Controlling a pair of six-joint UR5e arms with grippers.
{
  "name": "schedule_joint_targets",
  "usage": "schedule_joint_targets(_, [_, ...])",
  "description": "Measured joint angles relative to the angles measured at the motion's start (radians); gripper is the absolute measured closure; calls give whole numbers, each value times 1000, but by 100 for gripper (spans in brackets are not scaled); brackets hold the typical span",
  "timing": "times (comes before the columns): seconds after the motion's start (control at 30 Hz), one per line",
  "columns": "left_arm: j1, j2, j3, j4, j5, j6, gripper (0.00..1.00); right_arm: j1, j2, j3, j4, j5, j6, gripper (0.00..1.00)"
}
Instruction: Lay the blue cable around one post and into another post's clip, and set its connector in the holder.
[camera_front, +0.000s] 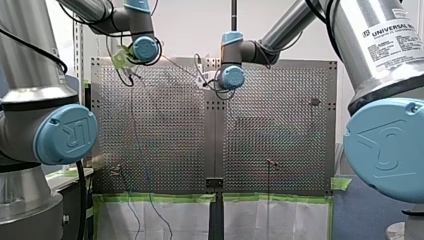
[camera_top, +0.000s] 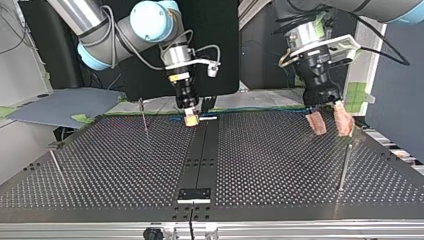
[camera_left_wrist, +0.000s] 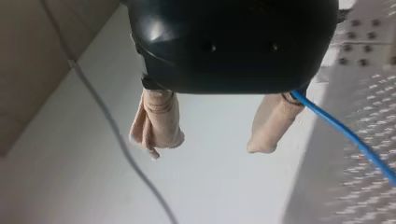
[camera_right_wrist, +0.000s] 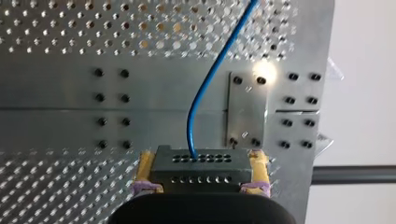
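Our right jaws are clamped on the connector (camera_right_wrist: 200, 171) — a black block with two rows of small holes, held crosswise between the yellow pads (camera_right_wrist: 145, 170), one pad on each end. The blue cable (camera_right_wrist: 189, 135) comes out of a hole in the row farther from the wrist and rises ahead of the jaws. It then bends and runs off across the table (camera_right_wrist: 56, 98), passing just beside a small metal plate (camera_right_wrist: 247, 109) bolted there. In the top view these jaws hang at the table's far edge, over the dark centre strip (camera_top: 202, 150) (whether the connector touches the surface we cannot tell). They are well apart from the black plate (camera_top: 195, 194) at that strip's near end. Our left jaws stand apart with nothing between them. In the left wrist view the two beige pads (camera_left_wrist: 156, 119) hang clear of each other over a pale surface. There the cable runs from beside the root of one pad — outside the gap — away toward the perforated table; whether it touches that pad we cannot tell. In the top view those pads sit at the view's right, above the table near its far corner, with a thin post (camera_top: 343, 167) standing near them, closer to the camera. Another thin post (camera_top: 144, 116) stands to the view's left of the right jaws.
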Motion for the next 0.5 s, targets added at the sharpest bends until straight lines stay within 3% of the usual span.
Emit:
schedule_joint_targets(0.3, [78,75,37,-79,72,-36,0,7,2,-29,18,-17,-31,100])
schedule_joint_targets(0.5, [130,61,39,-131,124,-53,0,18,3,-46,16,-27,-60,100])
